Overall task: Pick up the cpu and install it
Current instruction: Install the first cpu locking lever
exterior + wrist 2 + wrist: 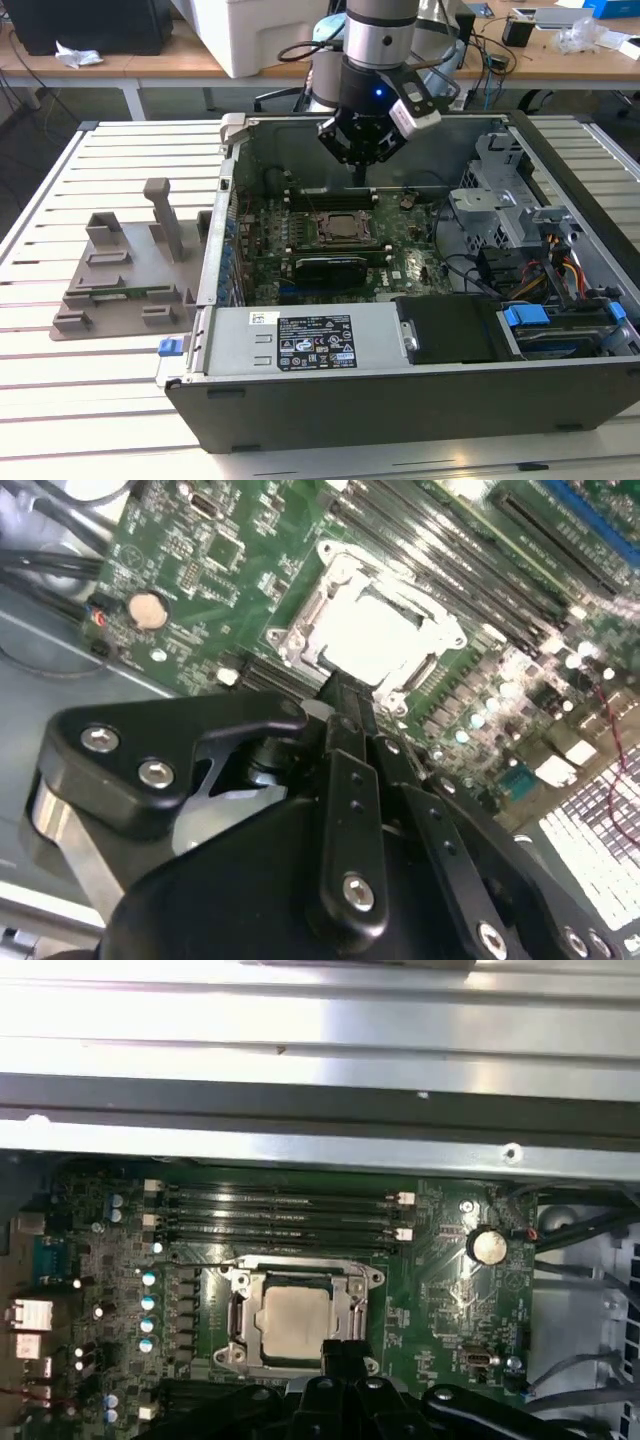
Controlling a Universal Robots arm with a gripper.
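While the pincer (pixel 345 705) is being held just above it, fingers together and gripping nothing, the cpu (pixel 297 1318) is sitting in its socket frame (pixel 300 1280). Probably light, stiff, fragile; best gripped by the edges.

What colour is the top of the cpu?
Pale silvery; the cpu shows best in the first wrist view.

Even overhead light; glare on case rail (pixel 320 1020); wrist views soft.
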